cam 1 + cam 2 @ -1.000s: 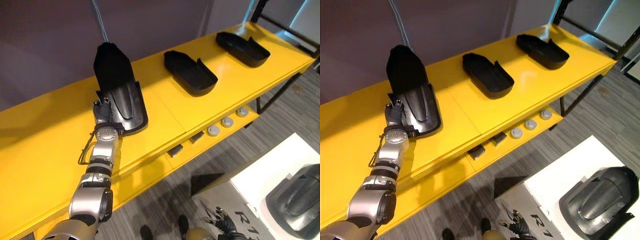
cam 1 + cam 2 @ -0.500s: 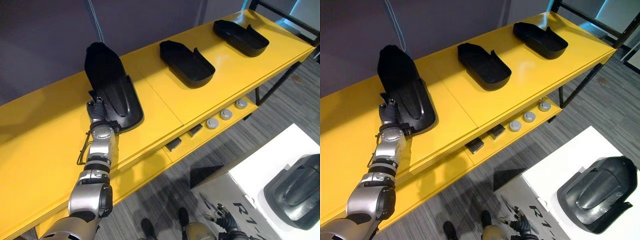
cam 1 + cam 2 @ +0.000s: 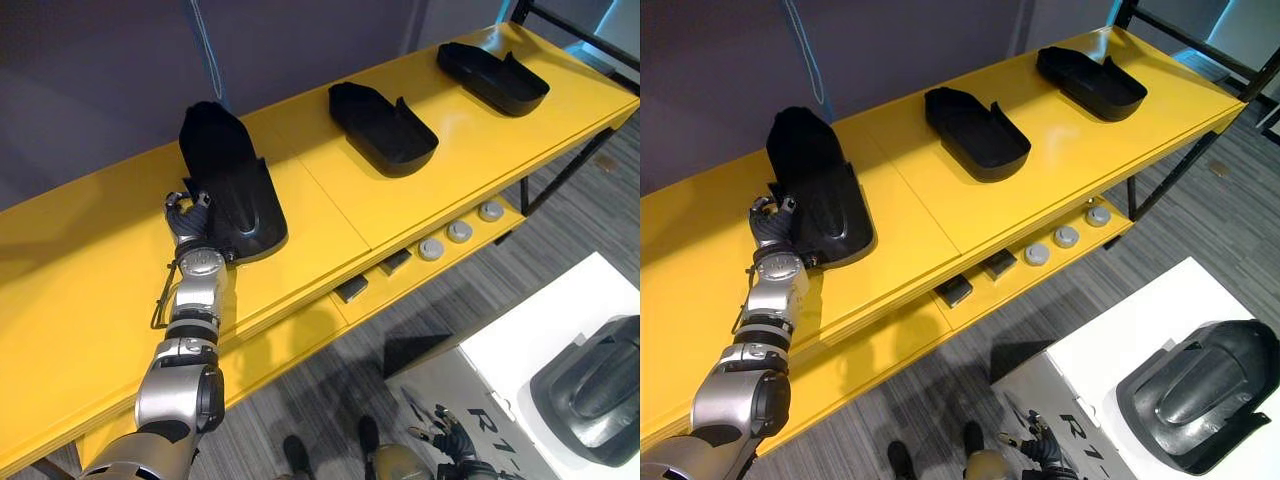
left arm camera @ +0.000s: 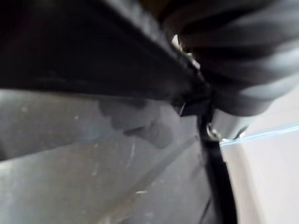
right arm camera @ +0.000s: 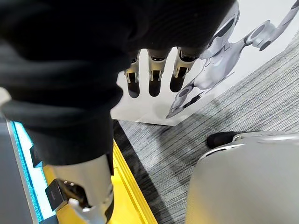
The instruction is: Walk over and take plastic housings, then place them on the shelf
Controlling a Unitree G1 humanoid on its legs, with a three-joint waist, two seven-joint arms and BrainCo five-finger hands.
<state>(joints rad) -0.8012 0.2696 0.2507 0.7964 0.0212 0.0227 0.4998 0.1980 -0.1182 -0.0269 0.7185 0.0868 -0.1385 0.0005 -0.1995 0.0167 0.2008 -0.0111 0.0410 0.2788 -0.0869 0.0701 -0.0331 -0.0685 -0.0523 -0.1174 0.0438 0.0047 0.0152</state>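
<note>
A black plastic housing (image 3: 232,183) lies on the yellow shelf (image 3: 90,270) towards its left end. My left hand (image 3: 186,215) rests just beside the housing's near left rim, fingers spread and uncurled, nothing held in them. Two more black housings (image 3: 384,126) (image 3: 492,76) lie further right on the same shelf. Another dark housing (image 3: 1195,393) sits on a white table (image 3: 1110,350) at the lower right. My right hand (image 5: 154,70) hangs low by my side, its fingers straight and empty, and appears as well in the left eye view (image 3: 447,441).
Under the shelf top, a lower yellow ledge carries three grey round parts (image 3: 459,232) and two small dark blocks (image 3: 351,290). A dark wall runs behind the shelf. A black frame post (image 3: 565,165) stands at the shelf's right end. Grey carpet lies between shelf and table.
My left hand's fingers have uncurled from the housing's rim and the hand has slid slightly left. The housing stays on the shelf. The head camera has shifted a little.
</note>
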